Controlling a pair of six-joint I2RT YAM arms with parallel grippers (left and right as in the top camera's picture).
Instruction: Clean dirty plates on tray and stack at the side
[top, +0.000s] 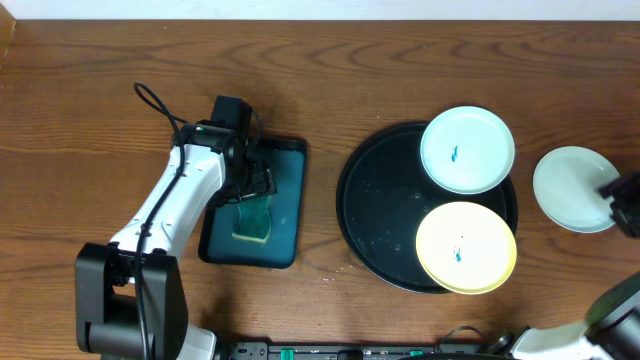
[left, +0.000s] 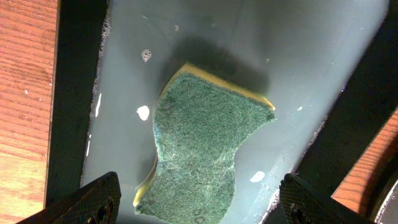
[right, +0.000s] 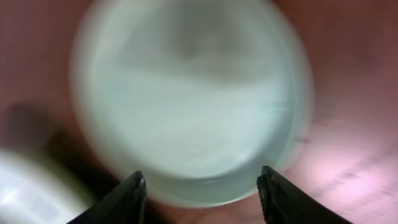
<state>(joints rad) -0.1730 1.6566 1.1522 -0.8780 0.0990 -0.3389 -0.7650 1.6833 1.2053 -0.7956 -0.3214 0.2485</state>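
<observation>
The black tray (top: 385, 210) holds a white plate (top: 467, 149) at its upper right and a pale yellow plate (top: 466, 248) at its lower right, each with a small blue smear. A third pale aqua plate (top: 573, 189) lies on the bare wood to the right of the tray. It fills the blurred right wrist view (right: 193, 93) and shows no smear. My right gripper (top: 620, 200) (right: 202, 180) is open over that plate's edge, holding nothing. My left gripper (top: 255, 185) (left: 199, 208) is open above the yellow-green sponge (left: 199, 143).
The sponge (top: 253, 222) lies in a rectangular dark teal tray (top: 290, 155) with wet suds, left of the black tray. Bare wood tabletop (top: 80, 120) spreads at the far left and along the back. A white plate edge (right: 25, 186) shows at the right wrist view's lower left.
</observation>
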